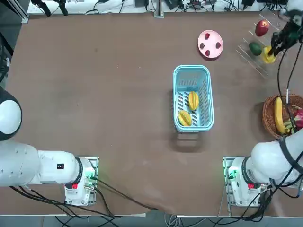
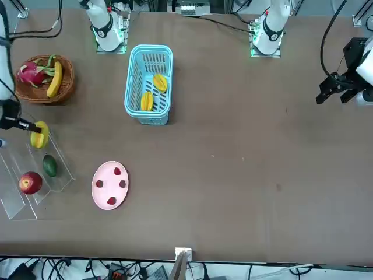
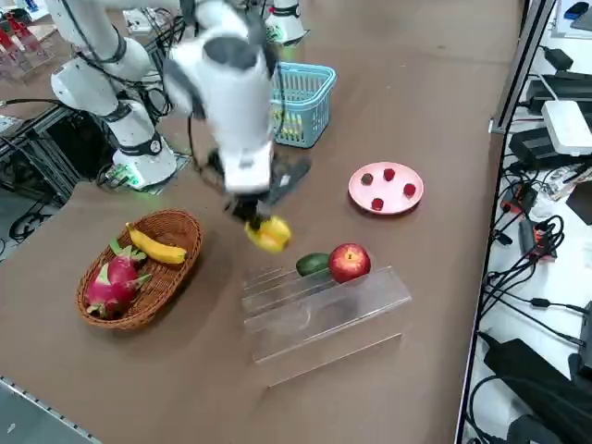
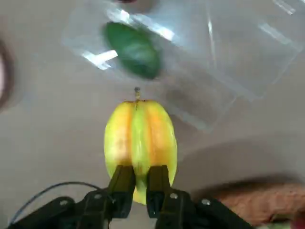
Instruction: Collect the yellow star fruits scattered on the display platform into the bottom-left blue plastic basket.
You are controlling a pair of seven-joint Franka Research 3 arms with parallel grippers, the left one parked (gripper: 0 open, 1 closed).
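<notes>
Yellow and ridged, the third star fruit (image 4: 139,143) sits pinched between our right gripper (image 4: 139,183) fingers, lifted clear at the near edge of the clear display platform (image 3: 324,314), toward 2 o'clock on the overhead table. We judge the carry is in hand: next, swing toward 8 o'clock, over the blue plastic basket (image 1: 205,81), where two star fruits (image 1: 193,100) already lie, and release.

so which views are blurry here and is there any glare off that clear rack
Right side view: the working arm and the right gripper holding the star fruit are smeared by motion blur; the display platform stays sharp. Right wrist view: the star fruit is crisp, the green fruit behind is soft, with bright glare on the acrylic. Top and front views look sharp.
</notes>
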